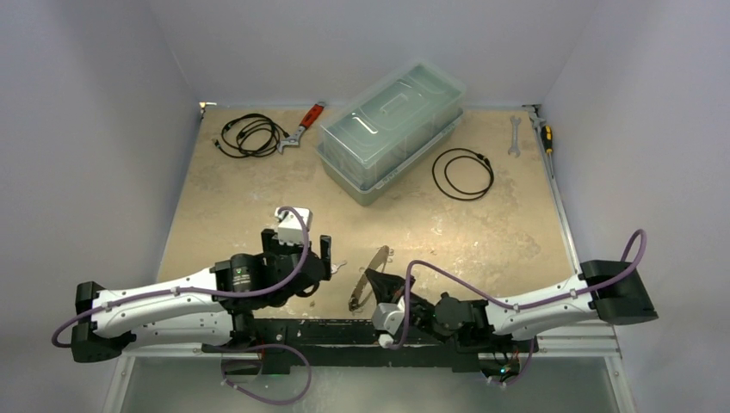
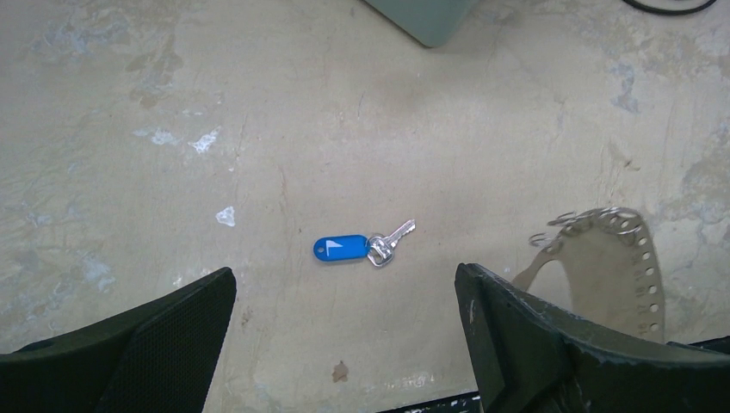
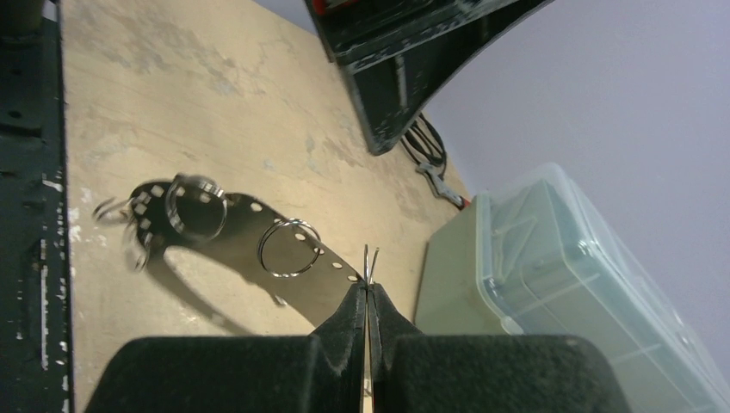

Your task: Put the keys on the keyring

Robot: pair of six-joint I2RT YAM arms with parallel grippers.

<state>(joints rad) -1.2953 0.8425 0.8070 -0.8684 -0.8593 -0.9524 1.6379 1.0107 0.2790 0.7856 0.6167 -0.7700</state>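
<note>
Pale walls (image 1: 344, 43), scuffed beige tabletop (image 1: 482, 232), left fingers (image 2: 129, 353) spread above key (image 2: 385, 244), right fingers (image 3: 344, 327) pinching keyring (image 3: 250, 209).

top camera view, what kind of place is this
Likely a robot lab test cell: a scuffed beige tabletop walled by plain pale panels, with a clear lidded plastic box and a red-handled wrench laid out.

Bright, even overhead light; soft shadows on worn beige tabletop (image 2: 258, 129). Wrist views soft, near foreground blurred.
</note>
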